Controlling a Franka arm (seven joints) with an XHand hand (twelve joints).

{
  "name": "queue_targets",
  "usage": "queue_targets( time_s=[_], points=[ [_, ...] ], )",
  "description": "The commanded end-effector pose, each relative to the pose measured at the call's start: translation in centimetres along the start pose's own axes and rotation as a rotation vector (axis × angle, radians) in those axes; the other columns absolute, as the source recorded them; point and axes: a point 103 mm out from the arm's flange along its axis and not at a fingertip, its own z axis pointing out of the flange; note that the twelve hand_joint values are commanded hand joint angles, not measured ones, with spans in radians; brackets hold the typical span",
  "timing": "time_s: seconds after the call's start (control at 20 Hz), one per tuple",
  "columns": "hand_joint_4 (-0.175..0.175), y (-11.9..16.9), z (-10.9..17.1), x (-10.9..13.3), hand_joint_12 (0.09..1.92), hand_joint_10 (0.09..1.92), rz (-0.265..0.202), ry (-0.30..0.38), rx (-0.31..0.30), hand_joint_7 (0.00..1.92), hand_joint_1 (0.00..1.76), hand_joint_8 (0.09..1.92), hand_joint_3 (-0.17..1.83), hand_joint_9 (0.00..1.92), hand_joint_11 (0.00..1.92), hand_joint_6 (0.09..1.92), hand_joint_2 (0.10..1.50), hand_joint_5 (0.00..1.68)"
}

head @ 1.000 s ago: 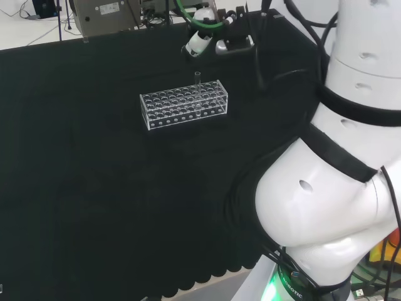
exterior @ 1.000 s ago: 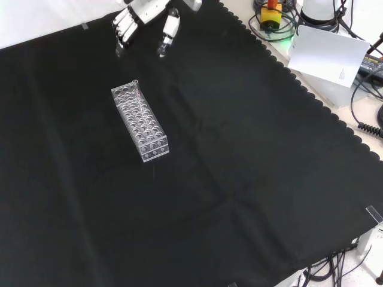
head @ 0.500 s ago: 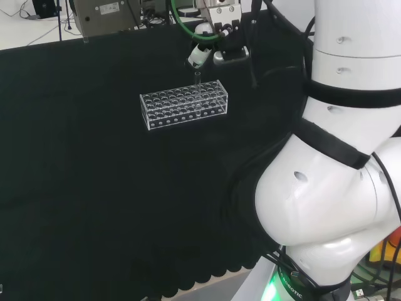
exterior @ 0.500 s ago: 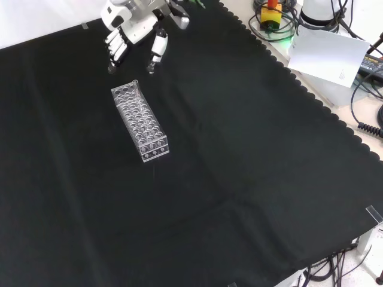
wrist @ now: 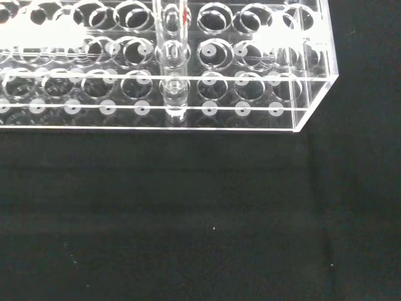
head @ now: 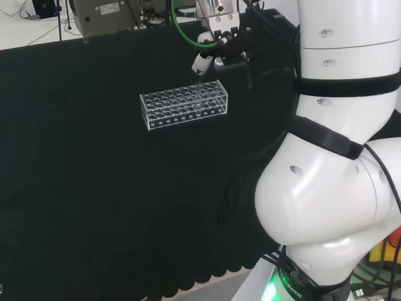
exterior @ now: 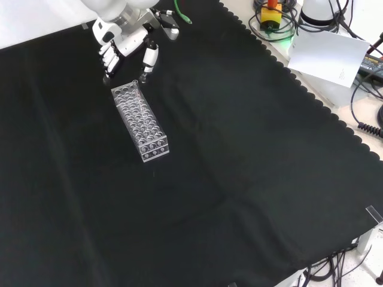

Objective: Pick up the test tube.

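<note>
A clear rack with many holes stands on the black cloth. One clear test tube stands upright in a hole toward the rack's right end in the head view. In the front view that is toward the far end of the rack, where the test tube rises. The hand hangs just beyond that end, open, its fingers and thumb spread to either side above the tube. The hand sits right above the tube. In the wrist view the test tube stands in the rack.
The arm's big white links stand at the right of the head view. A green cable and grey equipment sit at the cloth's far edge. In the front view, a white box and cables lie past the scalloped edge.
The hand has come down and nearer to the rack's half with the test tube. The arm's upper links have swung over. The rack and tube have stayed put.
</note>
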Motion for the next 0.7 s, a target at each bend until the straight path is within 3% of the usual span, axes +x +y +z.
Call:
queue_targets(
  time_s=[0.05,0.25,0.5,0.7],
  points=[
    [-0.093,0.6,0.9,-0.2,1.56,0.95,-0.003,-0.007,0.038,0.32,0.69,0.95,-0.17,0.23,0.0,0.16,1.09,0.32],
    [-0.105,0.8,1.6,0.1,1.56,0.93,-0.011,0.006,0.052,0.42,0.71,0.95,-0.17,0.26,0.0,0.21,1.09,0.36],
    [-0.149,0.7,2.0,0.6,1.55,0.89,-0.02,0.03,0.053,0.66,0.77,0.97,-0.17,0.4,0.01,0.59,1.08,0.39],
    [-0.172,0.7,2.1,0.9,1.55,0.87,-0.021,0.039,0.04,0.76,0.8,0.98,-0.17,0.51,0.04,0.78,1.08,0.43]
  ],
)
